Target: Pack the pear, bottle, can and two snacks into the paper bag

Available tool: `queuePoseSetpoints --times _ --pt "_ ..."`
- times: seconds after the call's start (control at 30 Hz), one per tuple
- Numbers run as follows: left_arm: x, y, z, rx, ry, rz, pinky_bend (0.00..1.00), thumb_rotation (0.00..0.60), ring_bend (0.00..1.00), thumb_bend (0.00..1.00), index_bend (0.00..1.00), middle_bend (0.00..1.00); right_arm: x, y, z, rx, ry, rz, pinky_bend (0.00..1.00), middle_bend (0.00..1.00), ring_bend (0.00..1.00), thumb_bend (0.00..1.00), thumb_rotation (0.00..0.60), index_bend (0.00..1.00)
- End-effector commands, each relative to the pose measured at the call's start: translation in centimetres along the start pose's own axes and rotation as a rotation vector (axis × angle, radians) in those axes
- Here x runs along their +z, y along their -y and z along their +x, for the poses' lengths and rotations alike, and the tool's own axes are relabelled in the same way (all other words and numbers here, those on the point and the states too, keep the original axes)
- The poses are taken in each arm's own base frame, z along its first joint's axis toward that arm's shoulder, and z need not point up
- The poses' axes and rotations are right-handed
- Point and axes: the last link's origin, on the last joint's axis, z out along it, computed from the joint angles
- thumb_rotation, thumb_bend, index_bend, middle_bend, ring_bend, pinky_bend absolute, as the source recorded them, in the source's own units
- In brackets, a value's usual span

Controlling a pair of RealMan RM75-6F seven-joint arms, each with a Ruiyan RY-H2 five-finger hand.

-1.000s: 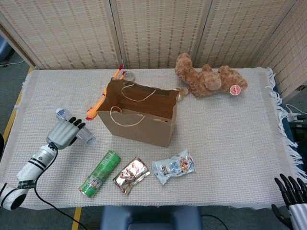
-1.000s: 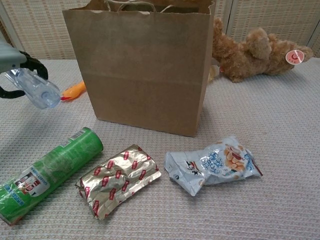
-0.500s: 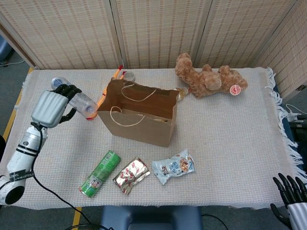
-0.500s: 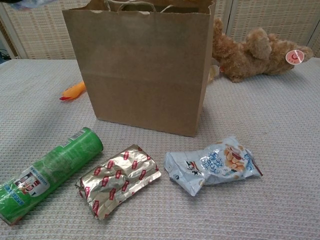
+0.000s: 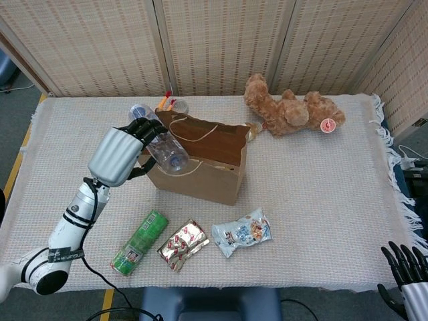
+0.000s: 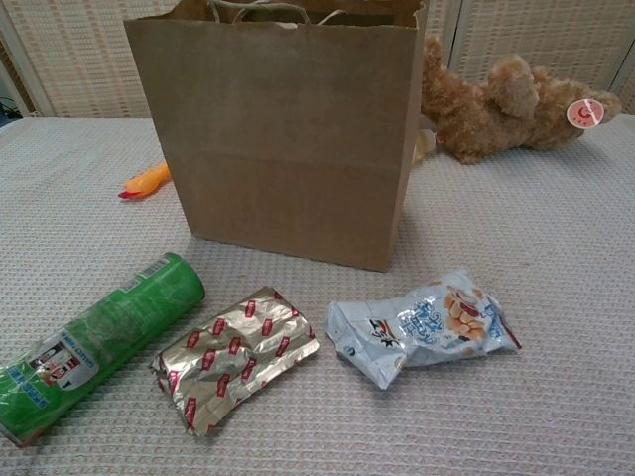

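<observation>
My left hand grips a clear plastic bottle and holds it tilted over the left end of the open brown paper bag. In front of the bag lie a green can, a silver-and-red foil snack and a pale blue snack pack. No pear shows in either view. My right hand hangs at the bottom right corner off the table, holding nothing, fingers apart.
A brown teddy bear lies behind the bag to the right. An orange rubber chicken toy lies left of the bag. A woven screen stands behind the cloth-covered table.
My left hand has carried the bottle rightward, from the table's left side to above the bag's left end. The right hand has stayed put.
</observation>
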Motion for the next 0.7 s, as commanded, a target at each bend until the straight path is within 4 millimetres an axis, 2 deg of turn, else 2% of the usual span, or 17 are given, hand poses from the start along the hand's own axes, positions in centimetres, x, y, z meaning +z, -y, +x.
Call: queuePoseSetpoints --times 0.03,0.07,0.1,0.17,0.33,0.5,0.57,0.63,0.7 --pt "-0.1 -1.3 -0.2 -0.016 0.004 -0.031 0.69 0.600 0.58 0.63 0.65 0.65 0.0 0.0 0.0 0.001 0.000 0.000 0.00 0.00 0.00 0.23 0.600 0.00" --pt "-0.2 -2.2 -0.4 -0.023 0.010 -0.050 0.69 0.600 0.58 0.63 0.65 0.65 0.0 0.0 0.0 0.001 0.000 0.000 0.00 0.00 0.00 0.23 0.600 0.00" --pt "-0.3 -3.9 -0.8 -0.027 0.027 -0.101 0.69 0.600 0.58 0.63 0.65 0.65 -0.1 0.0 0.0 0.002 -0.001 0.001 0.00 0.00 0.00 0.23 0.600 0.00" --pt "-0.2 -4.9 -1.3 -0.023 0.037 -0.113 0.69 0.600 0.58 0.63 0.65 0.65 -0.1 0.0 0.0 0.002 -0.001 0.002 0.00 0.00 0.00 0.23 0.600 0.00" --pt "0.2 -6.5 -2.6 0.014 0.099 -0.140 0.69 0.600 0.58 0.63 0.64 0.65 -0.1 -0.1 0.0 0.005 0.000 0.002 0.00 0.00 0.00 0.23 0.600 0.00" --pt "0.5 -7.2 -3.9 0.049 0.161 -0.150 0.68 0.600 0.57 0.62 0.62 0.63 -0.1 -0.1 0.0 0.008 0.001 0.001 0.00 0.00 0.00 0.23 0.600 0.00" --pt "0.8 -7.5 -4.3 0.071 0.172 -0.154 0.64 0.600 0.52 0.57 0.57 0.58 -0.1 -0.1 0.0 0.009 0.001 0.001 0.00 0.00 0.00 0.23 0.600 0.00" --pt "1.2 -7.9 -4.4 0.069 0.170 -0.153 0.55 0.600 0.41 0.50 0.45 0.46 -0.1 -0.1 0.0 0.010 0.001 0.001 0.00 0.00 0.00 0.23 0.600 0.00" --pt "1.6 -8.3 -4.3 0.055 0.158 -0.149 0.46 0.600 0.30 0.47 0.36 0.35 0.0 -0.1 0.0 0.011 0.001 0.000 0.00 0.00 0.00 0.23 0.600 0.00"
